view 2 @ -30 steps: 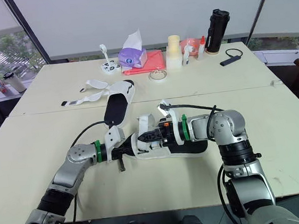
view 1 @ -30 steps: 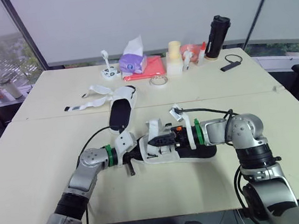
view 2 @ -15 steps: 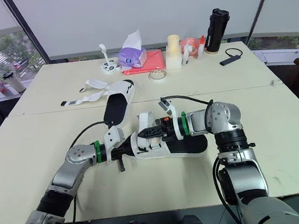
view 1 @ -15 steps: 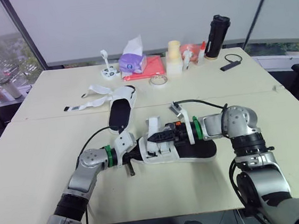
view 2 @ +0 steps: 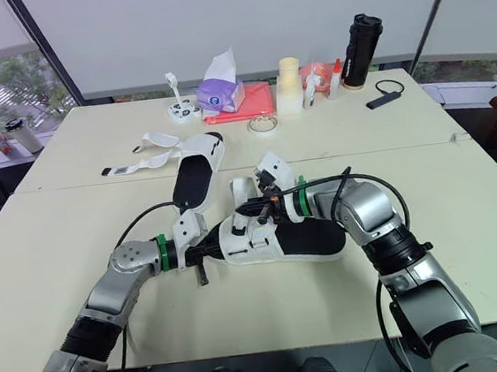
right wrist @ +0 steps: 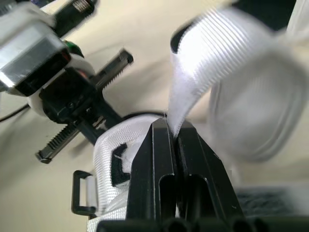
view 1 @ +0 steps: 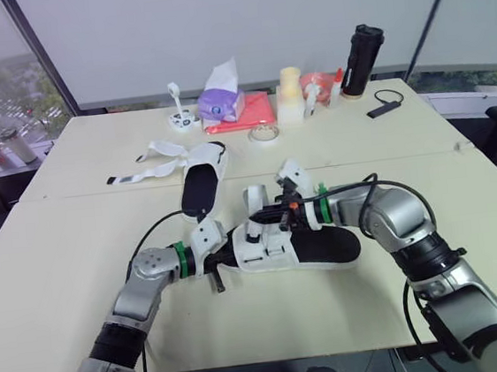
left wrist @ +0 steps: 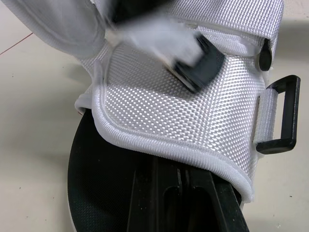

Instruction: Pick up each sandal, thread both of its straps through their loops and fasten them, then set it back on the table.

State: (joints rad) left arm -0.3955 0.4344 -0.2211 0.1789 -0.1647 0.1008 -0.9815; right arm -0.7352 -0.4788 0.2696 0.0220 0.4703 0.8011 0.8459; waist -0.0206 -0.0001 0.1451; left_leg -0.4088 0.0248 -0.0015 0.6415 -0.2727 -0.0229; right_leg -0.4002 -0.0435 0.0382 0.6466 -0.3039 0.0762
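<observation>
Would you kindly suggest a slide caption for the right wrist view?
Right claw pinching the sandal by its white strap, with an empty black loop nearby.

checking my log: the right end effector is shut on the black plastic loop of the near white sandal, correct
No. The right end effector is shut on the white woven strap of the near white sandal, not its black plastic loop; the right wrist view shows it.
</observation>
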